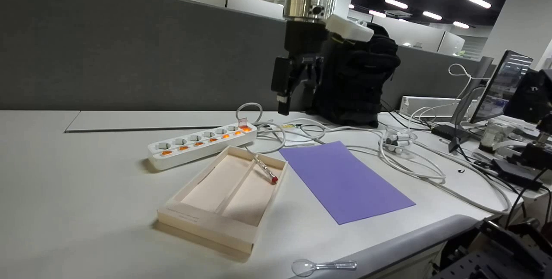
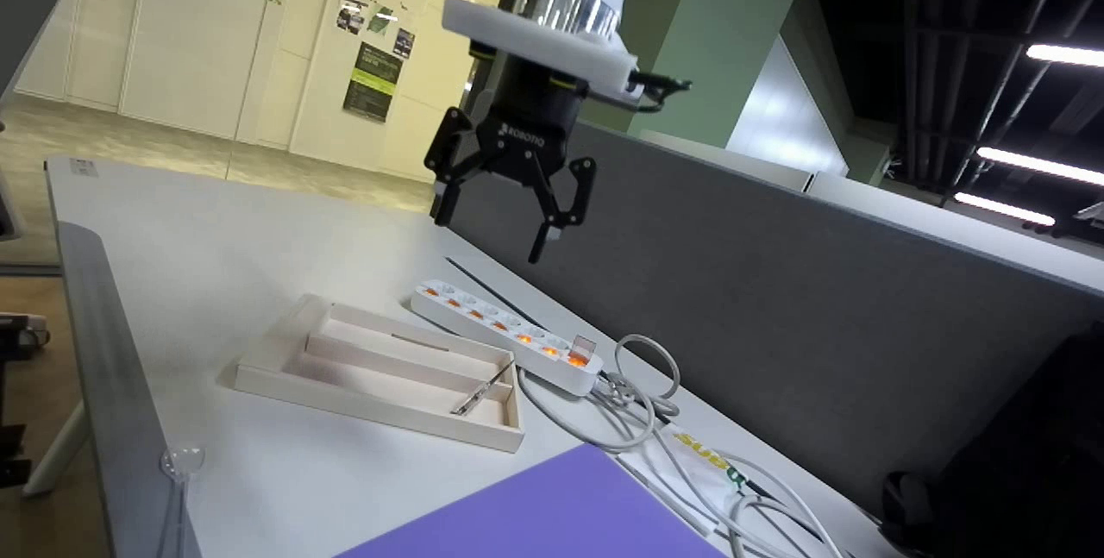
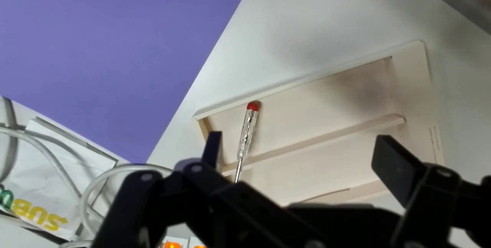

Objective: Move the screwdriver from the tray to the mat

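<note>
The screwdriver [image 1: 267, 172] has a clear handle with a red end cap and a thin metal shaft. It lies across the divider of the beige tray [image 1: 202, 224], near one end. In an exterior view the screwdriver [image 2: 479, 394] leans across the tray [image 2: 371, 416]. The purple mat [image 1: 345, 180] lies flat beside the tray. My gripper [image 2: 488, 237] is open and empty, well above the table. In the wrist view my gripper [image 3: 299, 150] has its fingers wide apart. The screwdriver [image 3: 247, 129] shows near the left finger, its shaft tip hidden behind the gripper.
A white power strip [image 1: 202, 146] with orange switches stands close to the tray. White cables [image 2: 638, 420] run behind the mat. A clear plastic spoon [image 1: 323, 266] lies by the table's edge. A black backpack [image 1: 358, 80] and grey partition [image 1: 151, 54] stand behind.
</note>
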Tool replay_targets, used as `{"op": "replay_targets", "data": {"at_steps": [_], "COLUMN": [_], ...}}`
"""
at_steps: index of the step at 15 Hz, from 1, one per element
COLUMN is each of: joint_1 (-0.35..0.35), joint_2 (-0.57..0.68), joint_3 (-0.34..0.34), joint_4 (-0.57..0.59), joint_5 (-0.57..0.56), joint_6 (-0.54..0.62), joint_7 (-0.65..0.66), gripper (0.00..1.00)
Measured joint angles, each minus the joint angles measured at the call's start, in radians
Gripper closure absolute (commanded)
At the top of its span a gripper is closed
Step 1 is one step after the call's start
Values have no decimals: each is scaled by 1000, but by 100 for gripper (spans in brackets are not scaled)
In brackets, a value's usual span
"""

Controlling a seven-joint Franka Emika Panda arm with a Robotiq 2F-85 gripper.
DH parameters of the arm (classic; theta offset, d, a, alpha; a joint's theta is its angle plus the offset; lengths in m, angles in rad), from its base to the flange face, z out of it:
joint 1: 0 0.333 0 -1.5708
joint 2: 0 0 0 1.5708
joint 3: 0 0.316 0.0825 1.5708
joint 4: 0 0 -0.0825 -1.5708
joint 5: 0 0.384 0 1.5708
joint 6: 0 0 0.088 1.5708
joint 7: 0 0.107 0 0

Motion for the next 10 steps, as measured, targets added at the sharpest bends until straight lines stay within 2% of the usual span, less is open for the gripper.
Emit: {"op": "replay_targets", "data": {"at_steps": [4, 10], "joint_1": [-11, 2], "joint_2": [151, 316], "joint_3": [-12, -8], "joint_4": [89, 170], "joint_5": [-26, -174], "joint_6": [1, 96], "joint_7": [-164, -117], "gripper": [0, 0]}}
